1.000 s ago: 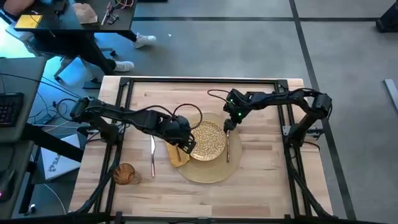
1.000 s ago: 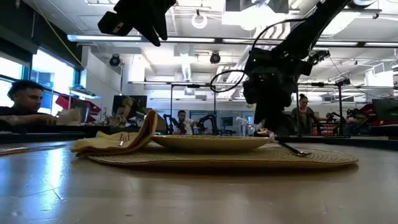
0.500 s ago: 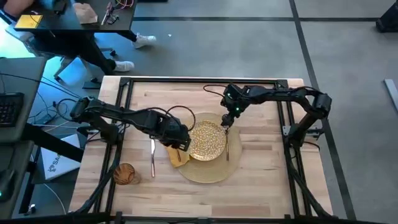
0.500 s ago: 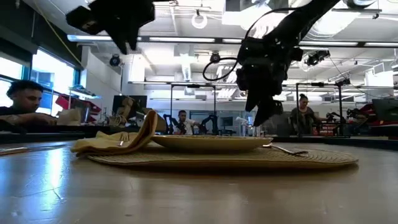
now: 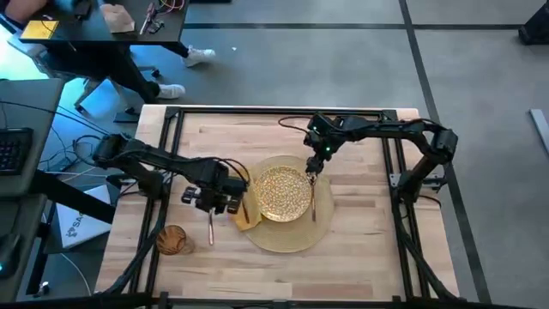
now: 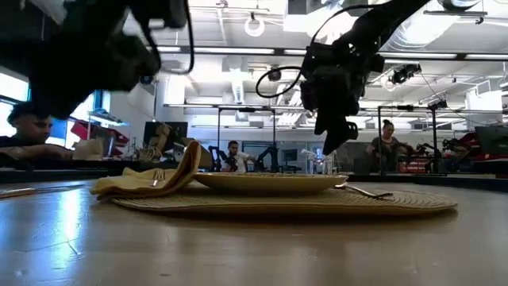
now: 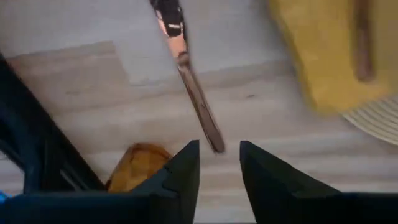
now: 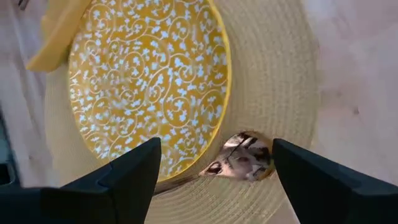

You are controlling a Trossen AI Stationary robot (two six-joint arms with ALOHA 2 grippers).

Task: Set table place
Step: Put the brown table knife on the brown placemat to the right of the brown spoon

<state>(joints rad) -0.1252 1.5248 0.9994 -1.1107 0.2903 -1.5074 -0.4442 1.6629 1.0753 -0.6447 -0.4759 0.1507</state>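
Here's the table (image 5: 360, 257), light-wood planks inside a black rail frame, and on it sits the place setting. Biggest piece is the round straw mat (image 5: 287, 236), lying near the table's middle. On the mat rests the gold patterned plate (image 5: 283, 194) (white scrollwork shows on it in the right wrist view). The mustard napkin (image 5: 246, 212) is bunched against the plate's left edge, half on the mat, and in the low view it humps up beside the plate. The left gripper (image 5: 214, 199) hangs over the bare wood just left of the napkin, above a knife (image 5: 211, 225), its fingers (image 7: 180, 180) apart with nothing between them. The right gripper (image 5: 312, 167) hovers off the surface at the plate's far right edge, jaws spread wide and empty. A spoon (image 8: 242, 160) lies on the mat just right of the plate. The amber tumbler (image 5: 171, 239) stands near the table's front left corner, close to the knife's near end.
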